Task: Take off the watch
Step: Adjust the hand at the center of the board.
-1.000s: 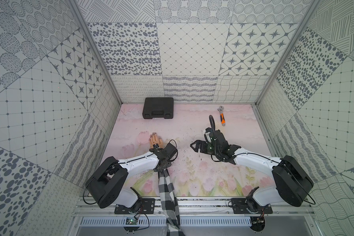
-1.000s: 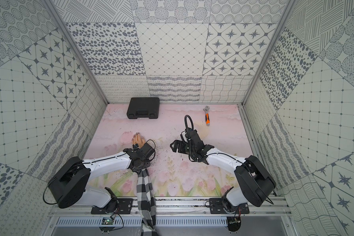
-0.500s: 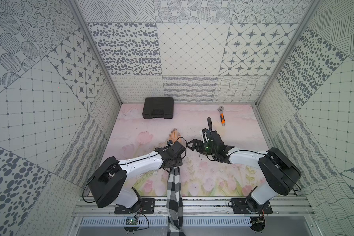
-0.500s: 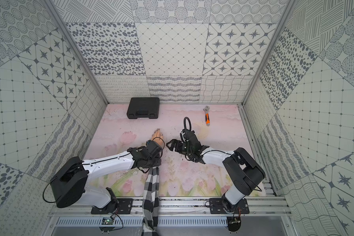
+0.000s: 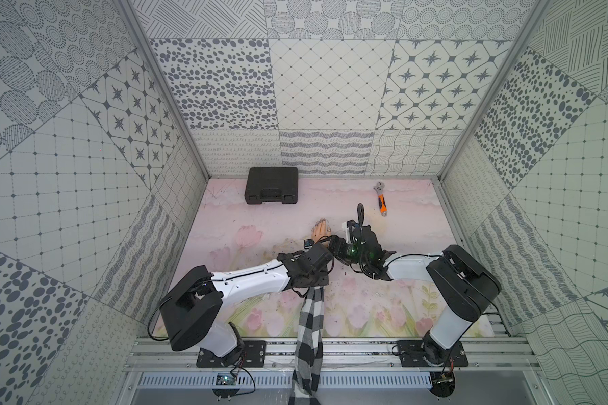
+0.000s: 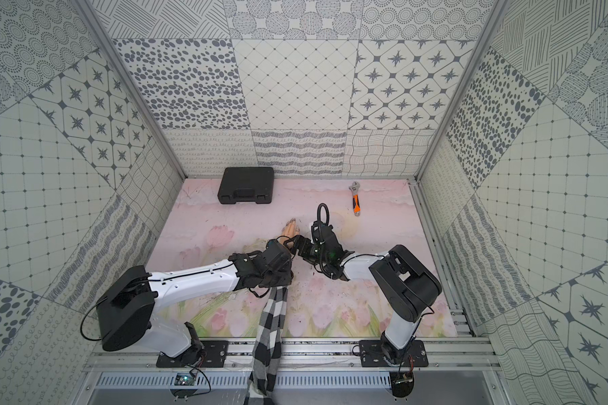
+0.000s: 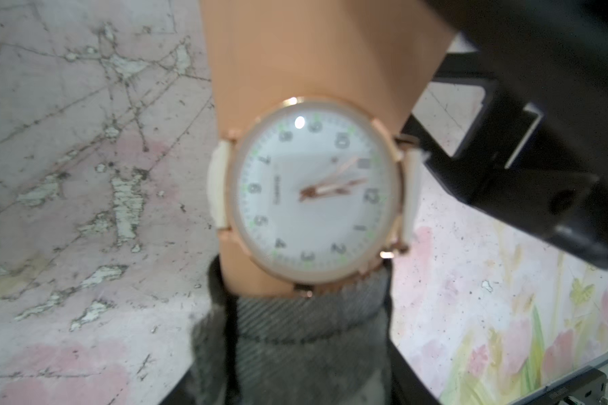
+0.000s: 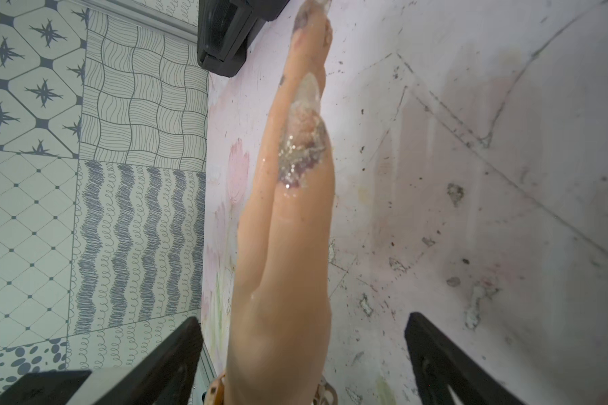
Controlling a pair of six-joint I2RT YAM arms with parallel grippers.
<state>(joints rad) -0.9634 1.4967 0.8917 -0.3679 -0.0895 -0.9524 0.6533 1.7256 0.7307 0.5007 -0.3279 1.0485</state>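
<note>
Pink mat (image 5: 260, 217), left gripper (image 5: 313, 271) clenched on sleeve (image 5: 309, 315), right gripper (image 8: 304, 343) spread astride mannequin hand (image 8: 288, 245), watch (image 7: 313, 189) numerals legible, brand blurred

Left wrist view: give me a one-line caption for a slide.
White-dialled watch with pale strap on the mannequin wrist, just above a grey sleeve cuff.
</note>
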